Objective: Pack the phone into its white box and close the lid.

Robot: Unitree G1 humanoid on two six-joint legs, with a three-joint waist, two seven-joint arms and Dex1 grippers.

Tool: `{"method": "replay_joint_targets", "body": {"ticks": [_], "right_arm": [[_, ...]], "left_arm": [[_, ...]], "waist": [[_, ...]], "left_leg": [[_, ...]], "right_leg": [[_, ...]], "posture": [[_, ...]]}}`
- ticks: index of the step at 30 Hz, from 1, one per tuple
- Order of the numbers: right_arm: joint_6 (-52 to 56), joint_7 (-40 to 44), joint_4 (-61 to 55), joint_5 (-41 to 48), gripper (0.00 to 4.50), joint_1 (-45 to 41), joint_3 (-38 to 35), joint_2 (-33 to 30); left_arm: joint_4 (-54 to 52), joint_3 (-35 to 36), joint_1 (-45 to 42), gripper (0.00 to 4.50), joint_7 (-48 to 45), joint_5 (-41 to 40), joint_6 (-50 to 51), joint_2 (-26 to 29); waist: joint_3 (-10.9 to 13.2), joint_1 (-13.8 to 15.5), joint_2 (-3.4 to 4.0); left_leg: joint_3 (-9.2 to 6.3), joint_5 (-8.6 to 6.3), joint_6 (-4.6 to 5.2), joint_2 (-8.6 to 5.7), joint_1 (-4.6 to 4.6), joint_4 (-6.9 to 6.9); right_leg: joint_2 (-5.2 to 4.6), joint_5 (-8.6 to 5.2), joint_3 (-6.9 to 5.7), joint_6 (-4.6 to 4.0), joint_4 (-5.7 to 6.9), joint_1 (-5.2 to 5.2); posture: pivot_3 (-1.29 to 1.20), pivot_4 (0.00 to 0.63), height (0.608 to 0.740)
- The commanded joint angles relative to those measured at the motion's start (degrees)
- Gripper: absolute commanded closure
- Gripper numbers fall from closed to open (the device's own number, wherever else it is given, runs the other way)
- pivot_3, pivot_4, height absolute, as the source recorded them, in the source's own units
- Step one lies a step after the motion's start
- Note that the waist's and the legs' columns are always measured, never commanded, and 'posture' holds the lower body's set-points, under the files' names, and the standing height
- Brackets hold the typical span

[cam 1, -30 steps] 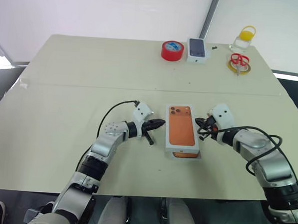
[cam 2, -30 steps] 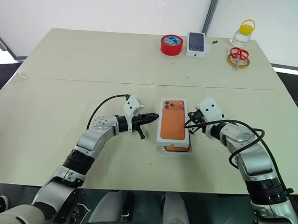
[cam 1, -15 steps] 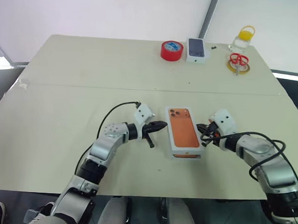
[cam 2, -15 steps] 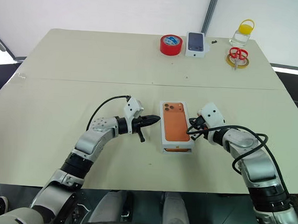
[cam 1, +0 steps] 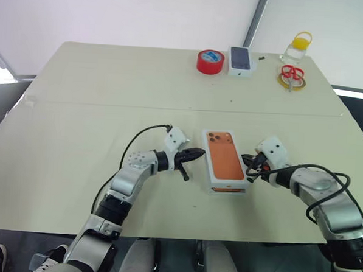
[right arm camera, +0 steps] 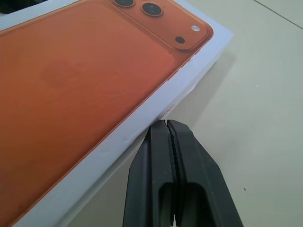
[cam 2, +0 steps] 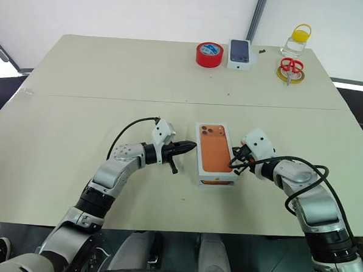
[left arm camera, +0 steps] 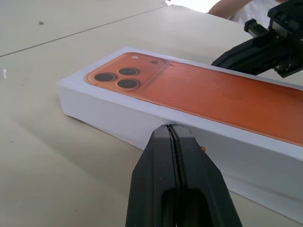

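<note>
Silver arms, black cables, black claws [cam 1: 194, 154]

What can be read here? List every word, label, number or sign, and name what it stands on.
Nothing can be read as text.
The lid: a picture of an orange phone, no lettering to be seen.
The red tape roll: a blue label inside, too small to read.
The small white carton: a picture of a dark phone, any print too small to read.

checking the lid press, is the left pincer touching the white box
Cannot tell. In the left wrist view the shut left pincer overlaps the side of the white box, with no clear gap or contact; the left eye view suggests a small gap.
</note>
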Motion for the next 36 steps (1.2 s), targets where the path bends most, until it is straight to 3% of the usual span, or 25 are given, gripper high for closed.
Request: {"method": "replay_joint_targets", "body": {"ticks": [1,19,25,32,36], "right_arm": [[-0.31,2.52,-5.83,0.61,4.45,0.14,0.95,-0.54],[3.40,7.16,-9.09,1.72,4.45,2.51,1.06,-2.31],[-0.43,8.21,-8.86,-2.93,4.45,4.15,4.17,-4.71],[-0.94,6.86,-5.19,-3.71,4.45,1.93,1.91,-3.12],[-0.85,7.39,-2.63,-1.96,4.45,-0.74,-1.74,-2.64]], "left_arm": [[-3.24,-2.97,0.46,4.50,-1.34,-0.88,0.40,-1.49],[-6.97,-3.47,3.74,4.50,-5.14,-1.89,1.36,0.04],[-5.26,-4.30,4.08,4.50,-4.33,0.80,0.39,1.81],[-4.51,-0.87,3.63,4.50,-3.17,-0.75,-0.14,3.10],[-3.61,3.18,-0.38,4.50,-1.68,-4.58,1.31,0.92]], "waist": [[0.00,0.00,0.00],[-0.01,-0.01,0.00],[-0.02,0.03,0.00],[-0.02,-0.09,0.00],[-0.02,0.01,0.00]], "left_leg": [[0.00,0.00,0.00,0.00,0.00,0.00],[-0.01,0.00,0.00,0.00,0.04,0.01],[-0.03,0.00,0.00,0.00,0.04,0.01],[-0.02,0.00,0.00,0.00,0.07,0.01],[-0.01,0.00,0.00,0.00,0.06,0.04]], "right_leg": [[0.00,0.00,0.00,0.00,0.00,0.00],[0.00,-0.02,0.00,-0.04,0.01,0.04],[0.00,-0.03,-0.01,-0.04,0.01,0.06],[0.01,-0.02,0.00,-0.04,0.02,0.06],[0.00,-0.02,0.00,-0.04,0.05,0.05]], "posture": [[0.00,0.150,0.740],[0.00,0.150,0.740],[0.00,0.150,0.740],[0.00,0.150,0.740],[0.00,0.150,0.740]]}}
